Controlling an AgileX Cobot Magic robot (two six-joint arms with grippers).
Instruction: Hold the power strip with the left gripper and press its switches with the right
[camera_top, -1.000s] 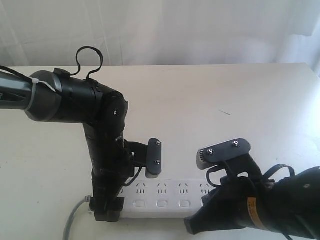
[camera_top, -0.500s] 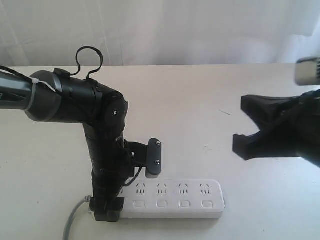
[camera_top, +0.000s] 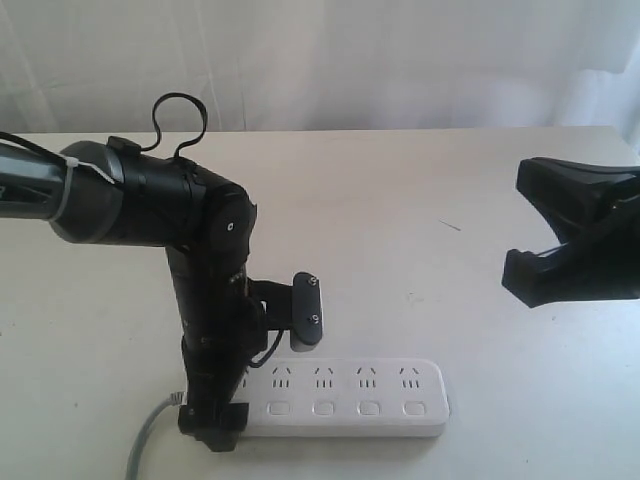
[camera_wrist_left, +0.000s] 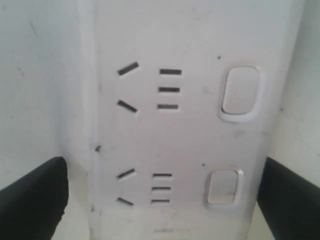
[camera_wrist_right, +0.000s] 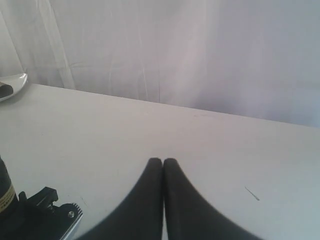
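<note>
Left gripper (camera_top: 210, 410), black fingers on a glossy black arm with a white zip tie. The fingers (camera_wrist_left: 35, 195) are apart, one on either side of the strip's width, astride its cord end. The left wrist view shows a pale sliver between one finger and the strip's edge. The other finger sits right at the edge, contact unclear. Reads as loose, not clamped.

Right gripper (camera_wrist_right: 162, 162), black fingers on a bulky matte black arm (camera_top: 580, 235). Fingertips are pressed together with nothing between them. It hangs at the right edge of the exterior view, well apart from the strip, and faces the white curtain (camera_wrist_right: 200, 50).

Power strip (camera_top: 345, 398), a long flat white plastic bar with rounded ends. It lies flat on the off-white tabletop (camera_top: 400, 200), low in the exterior view, long axis left–right. The grey cord (camera_top: 145, 440) exits at the left end, by the left gripper. From the right gripper the strip lies down and to the left. The left arm is much nearer, right on it.

Switches (camera_top: 368, 408), small white rounded-rectangle buttons in a row along the strip's near side, one under each outlet. Four show clear of the arm in the exterior view, and two of the switches (camera_wrist_left: 240, 92) show in the left wrist view. On or off, cannot tell.

Judgement: the hold looks unsecured. Any press needs the right fingertips brought down over the button row, then stepped along the long axis.
</note>
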